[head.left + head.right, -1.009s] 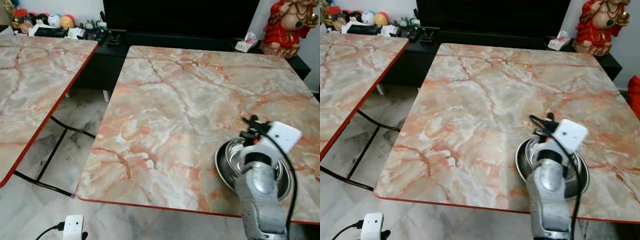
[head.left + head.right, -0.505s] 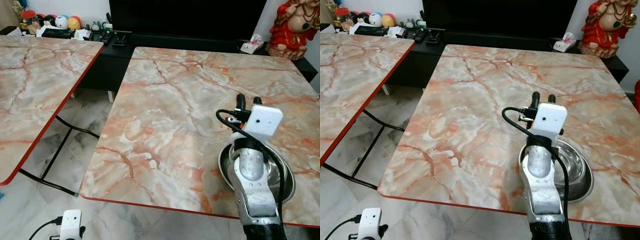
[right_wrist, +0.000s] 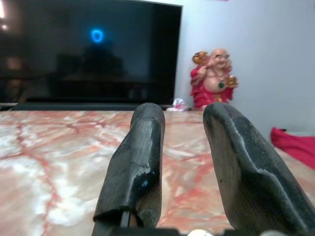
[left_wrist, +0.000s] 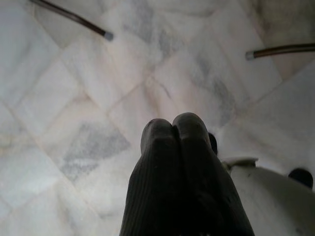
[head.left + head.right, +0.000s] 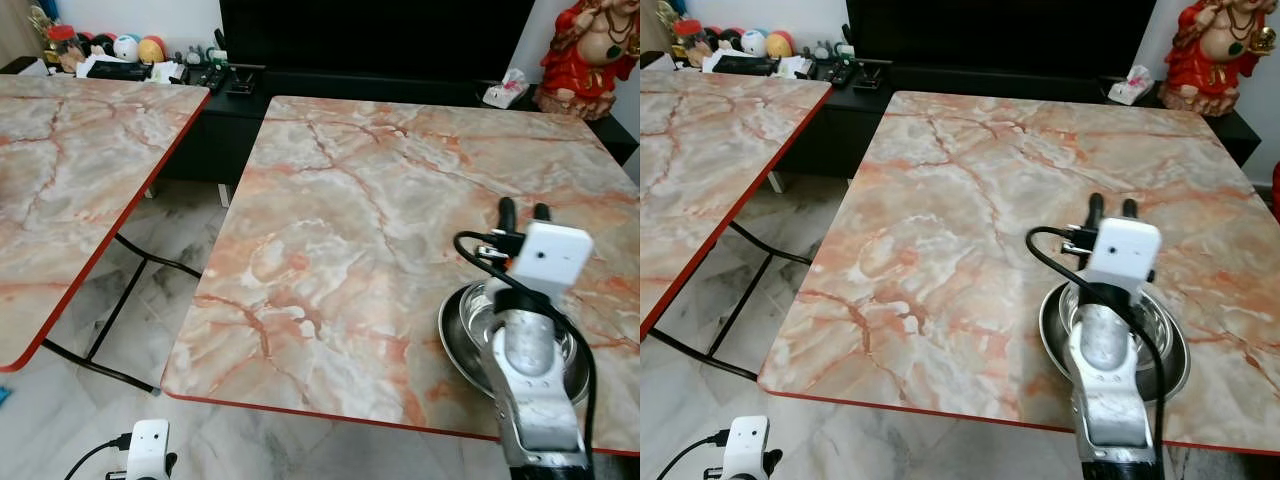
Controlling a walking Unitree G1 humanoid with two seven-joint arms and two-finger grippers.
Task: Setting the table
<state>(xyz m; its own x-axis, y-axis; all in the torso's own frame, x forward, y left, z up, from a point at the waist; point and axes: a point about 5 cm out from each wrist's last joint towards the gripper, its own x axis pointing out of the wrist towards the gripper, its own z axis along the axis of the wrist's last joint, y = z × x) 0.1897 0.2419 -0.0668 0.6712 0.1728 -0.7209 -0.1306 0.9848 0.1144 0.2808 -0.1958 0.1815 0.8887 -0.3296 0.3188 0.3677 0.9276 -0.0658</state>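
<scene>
steel bowl [image 5: 470, 335] (shiny, round, empty) sits on the marble table [image 5: 340, 220] beneath the parted right tool [image 5: 526, 210].

My table [image 5: 350, 200] is pink and orange with grey swirls like marble, and it has a red edge. Under my silver arm [image 5: 535, 400] sits a shiny silver bowl [image 5: 470, 335]. My right gripper [image 5: 526, 212] has black fingers [image 3: 140, 162]. Past them stands a red and gold statue [image 3: 212, 78]. The floor [image 4: 98, 73] below is white with grey streaks.
</scene>
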